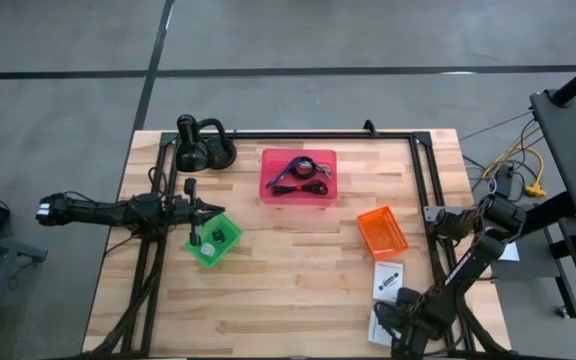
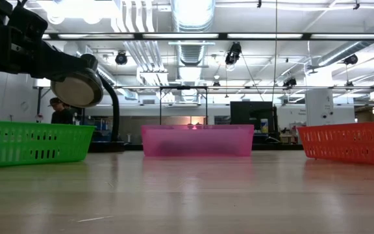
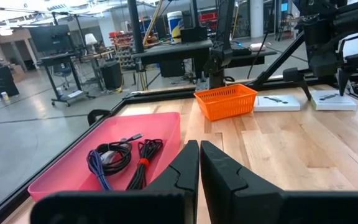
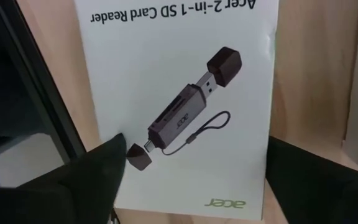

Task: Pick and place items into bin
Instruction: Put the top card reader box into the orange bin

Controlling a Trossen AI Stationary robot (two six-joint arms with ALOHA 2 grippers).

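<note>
Plainly, from the high view, the right gripper [image 1: 388, 322] hung over the near packet [image 1: 379, 326], below the orange bin [image 1: 382, 231]; the second packet [image 1: 389, 279] lay between them. The left gripper [image 1: 208, 207] sat by the green bin [image 1: 213, 240], far from both packets, so the right arm was nearer.

At table height, only the green, pink [image 2: 197, 140] and orange bins showed; no packet was visible.

Across the left wrist, its fingers [image 3: 185, 168] were pressed together, empty, aimed past the pink bin's cables [image 3: 123, 158].

Under the right wrist, the packet [image 4: 185, 74] lay directly below, its long axis crosswise to the finger line, fingers [image 4: 73, 180] spread wide either side, holding nothing.
</note>
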